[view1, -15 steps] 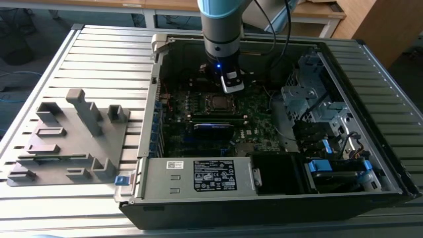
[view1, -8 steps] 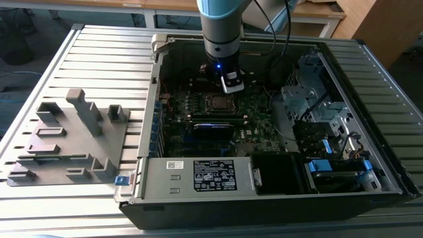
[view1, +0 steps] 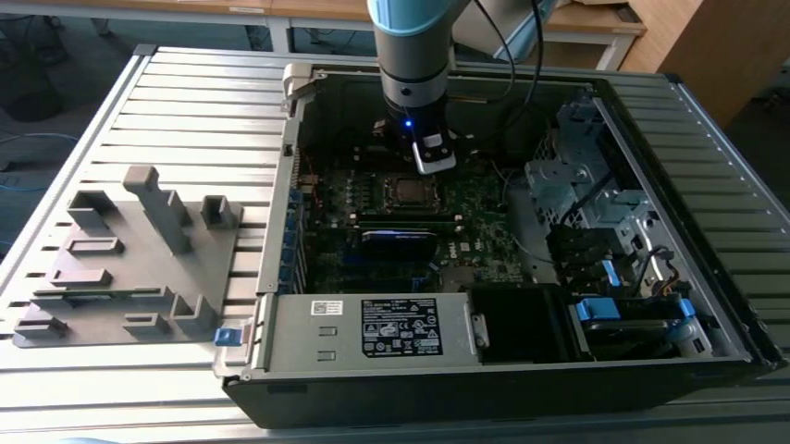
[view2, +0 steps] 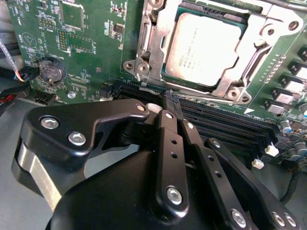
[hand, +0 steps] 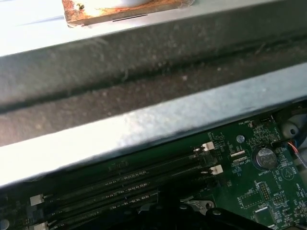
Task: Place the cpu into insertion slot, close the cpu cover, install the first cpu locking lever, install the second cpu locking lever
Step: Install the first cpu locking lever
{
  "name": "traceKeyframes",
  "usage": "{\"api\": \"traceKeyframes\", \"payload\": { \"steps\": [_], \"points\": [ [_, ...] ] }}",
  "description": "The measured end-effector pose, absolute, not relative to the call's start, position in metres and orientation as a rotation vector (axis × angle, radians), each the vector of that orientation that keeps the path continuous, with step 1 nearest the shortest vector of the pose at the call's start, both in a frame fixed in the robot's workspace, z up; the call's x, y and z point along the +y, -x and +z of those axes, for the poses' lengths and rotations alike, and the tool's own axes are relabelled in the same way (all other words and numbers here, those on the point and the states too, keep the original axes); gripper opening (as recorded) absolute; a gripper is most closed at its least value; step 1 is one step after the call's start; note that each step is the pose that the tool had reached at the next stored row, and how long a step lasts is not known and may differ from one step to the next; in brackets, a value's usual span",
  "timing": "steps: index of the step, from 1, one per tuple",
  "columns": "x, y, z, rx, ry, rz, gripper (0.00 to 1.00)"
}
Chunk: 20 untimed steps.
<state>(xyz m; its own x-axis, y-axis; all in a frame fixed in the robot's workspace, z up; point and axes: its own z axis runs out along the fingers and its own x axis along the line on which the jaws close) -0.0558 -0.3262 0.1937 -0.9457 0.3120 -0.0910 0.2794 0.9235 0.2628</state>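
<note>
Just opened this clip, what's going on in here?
A robot arm reaches into an open computer case. The cpu already sits in the insertion slot, and the cpu cover lies flat around it. The claw is shut with nothing visible in it. It hovers at the socket's edge beside the memory slots.

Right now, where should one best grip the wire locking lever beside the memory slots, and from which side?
Probably the locking lever at its free end, jutting past the cpu cover; come from above, on the memory slots side, since the rest lies flat.
</note>
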Motion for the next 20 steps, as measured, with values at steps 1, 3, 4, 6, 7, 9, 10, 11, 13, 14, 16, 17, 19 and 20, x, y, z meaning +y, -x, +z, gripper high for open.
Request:
{"api": "traceKeyframes", "payload": {
  "steps": [1, 3, 4, 6, 7, 9, 10, 11, 13, 14, 16, 17, 19, 20],
  "points": [
    [-0.3261, 0.0558, 0.1937, 2.952, -0.456, 0.375, 0.11],
    [-0.3258, 0.0559, 0.1936, 2.952, -0.456, 0.376, 0.11],
    [-0.3258, 0.0559, 0.1936, 2.952, -0.456, 0.377, 0.11],
    [-0.3258, 0.0559, 0.1936, 2.951, -0.456, 0.378, 0.11],
    [-0.3258, 0.0559, 0.1935, 2.951, -0.456, 0.378, 0.11],
    [-0.3258, 0.0559, 0.1931, 2.947, -0.455, 0.378, 0.11],
    [-0.3259, 0.0559, 0.1929, 2.946, -0.454, 0.378, 0.11],
    [-0.3259, 0.0559, 0.1926, 2.945, -0.454, 0.379, 0.11],
    [-0.3262, 0.0559, 0.1923, 2.943, -0.453, 0.379, 0.11],
    [-0.3264, 0.0559, 0.1922, 2.943, -0.453, 0.379, 0.11],
    [-0.3267, 0.0559, 0.1921, 2.943, -0.452, 0.379, 0.11],
    [-0.3268, 0.0559, 0.1921, 2.943, -0.451, 0.379, 0.11],
    [-0.3272, 0.0559, 0.1921, 2.943, -0.450, 0.379, 0.11],
    [-0.3272, 0.0559, 0.1921, 2.943, -0.450, 0.379, 0.11]
  ]
}}
